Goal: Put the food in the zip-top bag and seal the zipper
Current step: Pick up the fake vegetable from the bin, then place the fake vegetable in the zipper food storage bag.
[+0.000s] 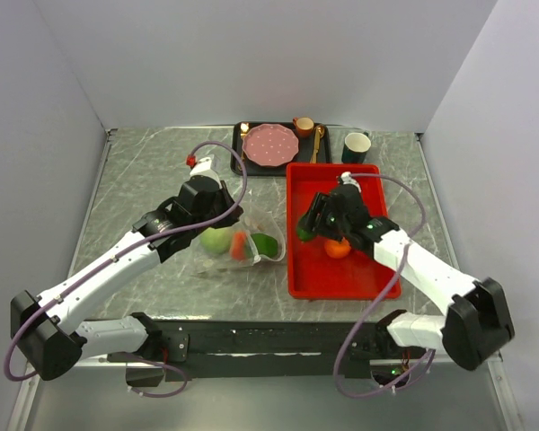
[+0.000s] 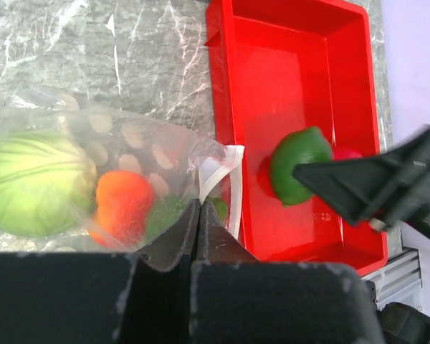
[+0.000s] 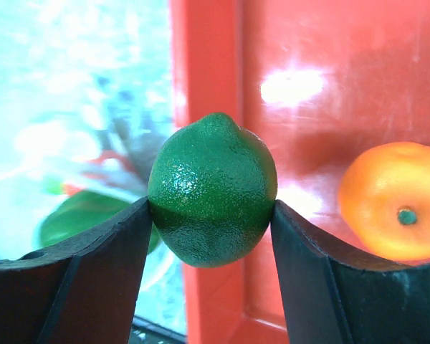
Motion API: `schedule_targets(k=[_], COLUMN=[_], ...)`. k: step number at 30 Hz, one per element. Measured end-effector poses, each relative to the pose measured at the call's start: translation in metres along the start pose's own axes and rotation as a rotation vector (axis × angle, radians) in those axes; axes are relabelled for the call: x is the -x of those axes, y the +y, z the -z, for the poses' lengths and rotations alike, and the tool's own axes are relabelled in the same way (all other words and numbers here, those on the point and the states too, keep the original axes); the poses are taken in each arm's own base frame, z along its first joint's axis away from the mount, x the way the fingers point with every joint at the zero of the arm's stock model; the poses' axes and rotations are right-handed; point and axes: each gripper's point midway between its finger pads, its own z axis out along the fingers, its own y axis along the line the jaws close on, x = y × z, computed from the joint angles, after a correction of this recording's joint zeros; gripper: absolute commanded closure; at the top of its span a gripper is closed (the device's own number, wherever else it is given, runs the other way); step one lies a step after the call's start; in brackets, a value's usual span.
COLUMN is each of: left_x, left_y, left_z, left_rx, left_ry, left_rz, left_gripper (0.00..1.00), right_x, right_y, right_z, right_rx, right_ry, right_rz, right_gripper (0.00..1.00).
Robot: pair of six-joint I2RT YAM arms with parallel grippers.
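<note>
My right gripper (image 3: 211, 208) is clamped on the dark green lime (image 3: 211, 190), one finger on each flank and its blunt end pointing up to 12 o'clock in the right wrist view. In the top view I carry it just above the left wall of the red tray (image 1: 332, 180), at the tray's 9 o'clock side. My left gripper (image 2: 199, 215) has its fingers pressed together, and as far as I can judge they pinch the film at the mouth of the zip-top bag (image 2: 129, 136), with the zipper (image 2: 233, 165) curling up as a white loop just beyond the tips. The bag lies on the table just beside the tray, its long axis running from 9 to 3 o'clock in the top view, mouth toward 3, facing the tray. From my right fingers the mouth sits at about 9 o'clock, near, with only the tray wall between. Inside the bag I see the pale green cabbage (image 2: 32, 183) deepest, a red-orange fruit (image 2: 122, 204) beside it, and the green pepper (image 1: 265, 242) nearest the mouth. The orange (image 3: 390, 201) lies on the tray floor at 3 o'clock from the lime, apart from it. The right arm is the one to carry across, and I think the move turns on how wide the mouth gapes. I cannot tell that from here, as the strip looks folded and may want lifting first.
</note>
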Motion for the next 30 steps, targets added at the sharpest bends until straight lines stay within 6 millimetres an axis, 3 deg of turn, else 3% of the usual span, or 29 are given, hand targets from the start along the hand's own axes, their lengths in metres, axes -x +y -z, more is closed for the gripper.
schedule_targets(k=[7,11,21,25,30], left_x=[-0.001,-0.002,-0.005,-0.008,-0.009], left_y=[-0.003,-0.004,-0.01,-0.015,-0.018], left_z=[0.0,-0.001,-0.001,0.0,0.0], left_rx=[-0.016,-0.021,-0.051,-0.078,-0.088], left_ry=[0.007,0.014,0.031,0.048,0.056], left_rz=[0.001,0.001,0.003,0.008,0.018], left_gripper=[0.99,0.99,0.99,0.99,0.99], right_x=[0.02,0.013,-0.049,-0.058,-0.059], right_y=[0.042,0.063,0.094,0.1,0.126], right_z=[0.042,0.05,0.022,0.012,0.011], right_rx=[0.22,0.308,0.388,0.394,0.462], right_ry=[-0.094,-0.075,0.136,0.178,0.207], right_rz=[0.003,0.031,0.109,0.122,0.151], right_gripper=[0.5,0.5,0.5,0.5,0.49])
